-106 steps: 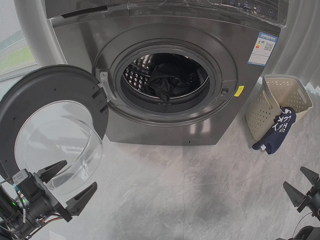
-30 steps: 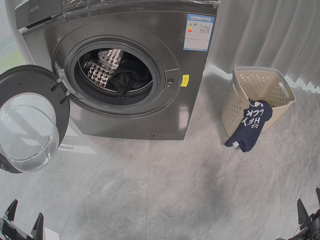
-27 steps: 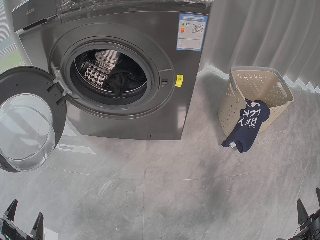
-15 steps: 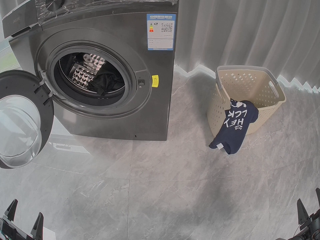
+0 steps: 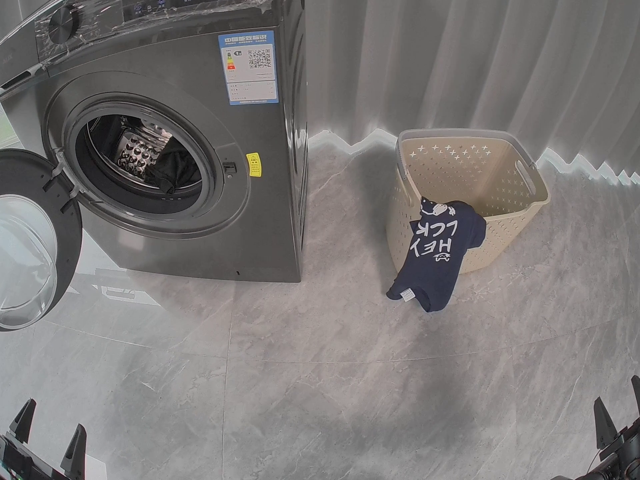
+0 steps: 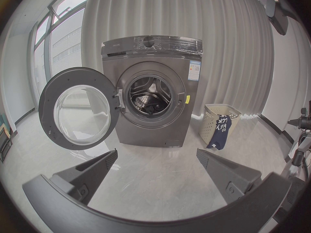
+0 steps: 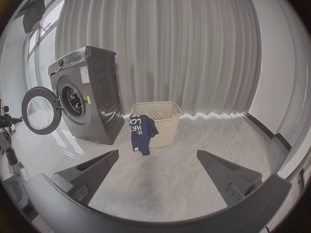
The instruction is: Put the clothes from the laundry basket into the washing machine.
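A grey washing machine (image 5: 267, 168) stands at the left with its round door (image 5: 30, 241) swung wide open; dark clothes (image 5: 172, 166) lie in the drum. To its right a beige laundry basket (image 5: 467, 168) stands on the floor. A navy T-shirt with white print (image 5: 437, 255) hangs over the basket's front rim down to the floor. My left gripper (image 5: 50, 435) is open low at the near left, my right gripper (image 5: 620, 411) open low at the near right, both far from the basket. The wrist views show the left gripper (image 6: 157, 160) and the right gripper (image 7: 157, 160) with nothing between the fingers.
Grey tiled floor (image 5: 347, 381) lies open between me and the basket. A pale curtain (image 5: 467, 48) runs along the wall behind the basket. Windows (image 6: 55, 46) stand left of the machine.
The head camera has swung right: the washing machine slid left in the picture and the basket came toward the middle. Both grippers moved away from the machine since the earliest frame.
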You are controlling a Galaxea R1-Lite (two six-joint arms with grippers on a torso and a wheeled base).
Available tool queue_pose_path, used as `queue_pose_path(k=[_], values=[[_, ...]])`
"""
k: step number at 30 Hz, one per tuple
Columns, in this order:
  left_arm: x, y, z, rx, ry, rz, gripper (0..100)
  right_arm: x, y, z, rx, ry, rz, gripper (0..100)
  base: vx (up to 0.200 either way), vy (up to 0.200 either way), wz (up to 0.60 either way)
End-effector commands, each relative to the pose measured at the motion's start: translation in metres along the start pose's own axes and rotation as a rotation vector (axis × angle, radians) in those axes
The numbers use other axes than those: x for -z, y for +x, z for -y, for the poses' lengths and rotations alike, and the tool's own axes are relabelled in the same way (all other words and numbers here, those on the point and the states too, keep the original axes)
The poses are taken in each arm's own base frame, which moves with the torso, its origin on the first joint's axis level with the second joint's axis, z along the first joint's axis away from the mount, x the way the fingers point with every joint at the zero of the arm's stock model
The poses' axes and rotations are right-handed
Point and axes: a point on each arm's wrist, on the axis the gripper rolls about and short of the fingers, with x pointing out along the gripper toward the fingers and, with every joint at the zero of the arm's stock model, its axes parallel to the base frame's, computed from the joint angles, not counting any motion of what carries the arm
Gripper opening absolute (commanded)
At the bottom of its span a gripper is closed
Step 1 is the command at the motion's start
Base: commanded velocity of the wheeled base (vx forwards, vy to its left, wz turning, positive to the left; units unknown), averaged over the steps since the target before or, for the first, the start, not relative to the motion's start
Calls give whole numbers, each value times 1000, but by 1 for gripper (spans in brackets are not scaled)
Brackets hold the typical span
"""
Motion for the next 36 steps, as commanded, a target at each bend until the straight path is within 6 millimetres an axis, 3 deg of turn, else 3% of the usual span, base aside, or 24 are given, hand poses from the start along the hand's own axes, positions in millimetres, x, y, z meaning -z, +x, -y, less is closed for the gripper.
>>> queue_pose_path(k=[1,17,30,36], values=[[5,0,0,0,3,-4,100,5,1,0,1,-1,-9,100,0,0,0],[5,0,0,0,0,-4,100,5,1,0,1,-1,-9,100,0,-175,0],[5,0,0,6,8,-4,100,5,1,0,1,-1,-9,100,0,0,0],[5,0,0,6,5,-4,100,5,1,0,1,0,-8,100,200,0,0]])
